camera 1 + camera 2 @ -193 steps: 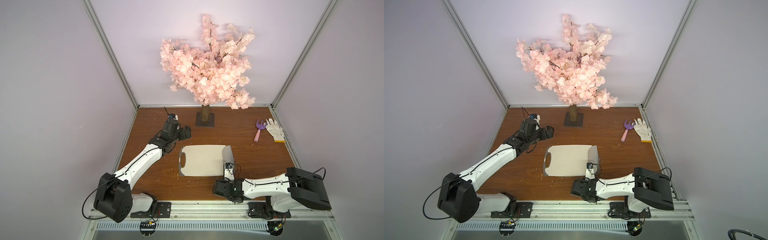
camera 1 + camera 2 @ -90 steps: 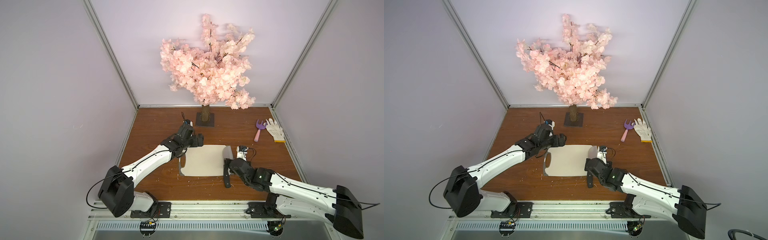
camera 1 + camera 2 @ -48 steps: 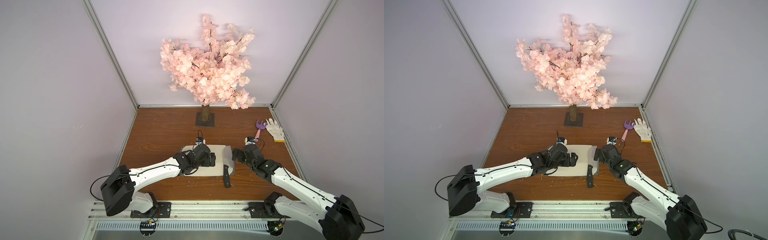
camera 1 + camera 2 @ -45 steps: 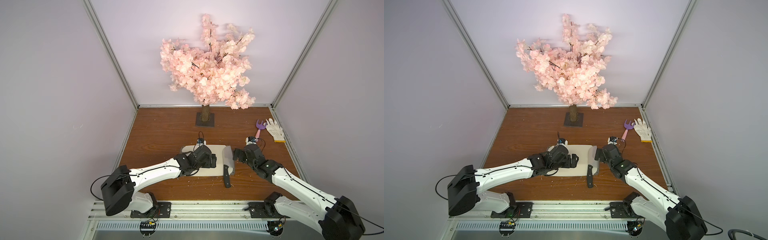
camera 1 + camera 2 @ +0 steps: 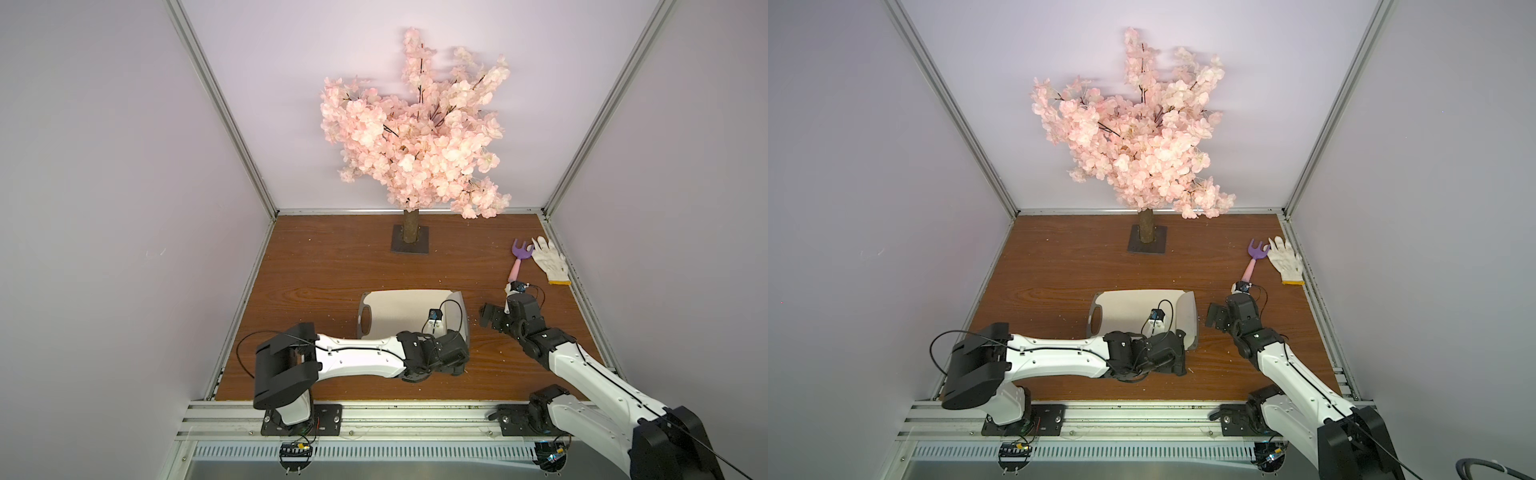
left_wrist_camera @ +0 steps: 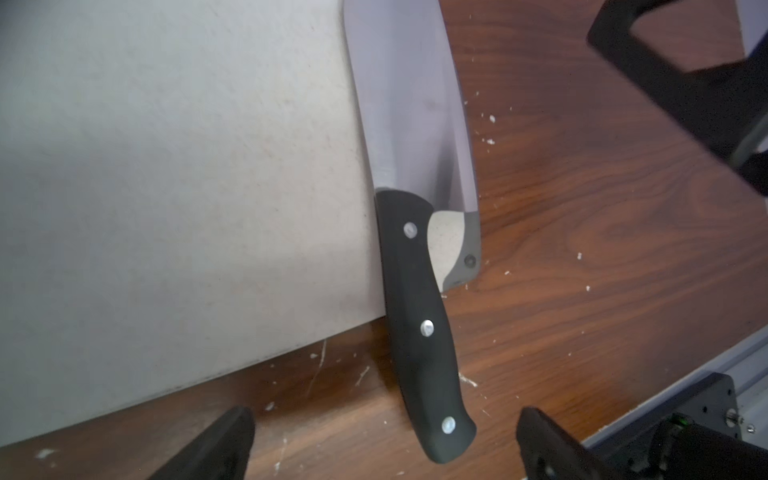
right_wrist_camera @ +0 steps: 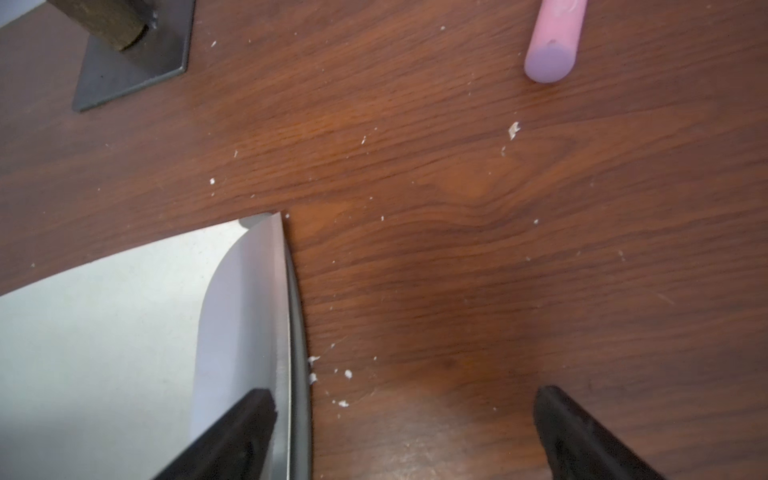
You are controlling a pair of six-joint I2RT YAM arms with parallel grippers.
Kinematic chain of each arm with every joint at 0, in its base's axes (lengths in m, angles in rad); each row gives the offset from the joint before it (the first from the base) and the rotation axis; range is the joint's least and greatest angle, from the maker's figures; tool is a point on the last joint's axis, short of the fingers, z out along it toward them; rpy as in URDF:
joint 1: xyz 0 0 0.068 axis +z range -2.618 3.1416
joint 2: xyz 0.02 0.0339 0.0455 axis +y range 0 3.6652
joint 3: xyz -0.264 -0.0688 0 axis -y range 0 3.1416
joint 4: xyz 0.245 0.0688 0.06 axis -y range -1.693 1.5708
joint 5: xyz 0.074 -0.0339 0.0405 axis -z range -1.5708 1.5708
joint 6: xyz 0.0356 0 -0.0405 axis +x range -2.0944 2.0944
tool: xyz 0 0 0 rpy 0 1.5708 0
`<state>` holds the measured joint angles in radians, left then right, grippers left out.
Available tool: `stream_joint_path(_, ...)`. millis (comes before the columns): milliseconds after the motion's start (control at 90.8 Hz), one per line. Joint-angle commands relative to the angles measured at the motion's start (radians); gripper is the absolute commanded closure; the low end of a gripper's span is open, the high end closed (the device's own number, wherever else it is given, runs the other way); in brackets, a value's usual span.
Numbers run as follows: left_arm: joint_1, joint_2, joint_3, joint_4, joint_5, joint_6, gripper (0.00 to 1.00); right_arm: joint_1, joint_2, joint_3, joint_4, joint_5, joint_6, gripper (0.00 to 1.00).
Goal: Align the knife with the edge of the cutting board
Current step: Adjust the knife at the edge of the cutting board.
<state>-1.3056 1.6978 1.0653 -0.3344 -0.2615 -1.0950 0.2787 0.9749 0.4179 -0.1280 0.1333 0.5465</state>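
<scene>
Knife along cutting board edge, left gripper released above it, right gripper released alongside

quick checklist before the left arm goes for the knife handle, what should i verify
1. Left gripper open: ok, jaws stand wide.
2. Knife handle between its fingers: ok, though nearer one finger.
3. Handle graspable: ok, it overhangs the cutting board onto the table.
4. Blade flush with the board's short edge: cannot tell; it runs along the dark rim, which shows beside it.
5. Right gripper clear of the blade: cannot tell; open, one finger over the blade.
6. Toy fork and glove out of the way: ok, well away from the board.
</scene>
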Motion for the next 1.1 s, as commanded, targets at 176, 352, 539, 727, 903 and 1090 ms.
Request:
stream_joint_path(176,-0.019,0.088,0.079,-0.065,-0.003,-0.083,0.00,-0.180,-0.011,-0.052,0.116,-0.102,-0.050,0.01)
stream_joint_path(352,-0.019,0.139,0.115,-0.093,-0.003,-0.073,0.02,-0.250,-0.041,-0.094,0.159,-0.169,-0.048,0.01)
stream_joint_path(539,-0.018,0.203,0.166,-0.111,-0.005,-0.062,0.14,-0.269,-0.044,-0.107,0.173,-0.202,-0.051,0.01)
stream_joint_path(727,-0.018,0.264,0.225,-0.147,0.003,-0.057,0.27,-0.271,-0.055,-0.120,0.184,-0.218,-0.048,0.01)
stream_joint_path(903,-0.019,0.311,0.270,-0.194,0.004,-0.052,0.37,-0.274,-0.066,-0.129,0.190,-0.233,-0.046,0.01)
stream_joint_path(1090,-0.018,0.313,0.264,-0.196,0.006,-0.065,0.45,-0.277,-0.082,-0.131,0.185,-0.249,-0.046,0.01)
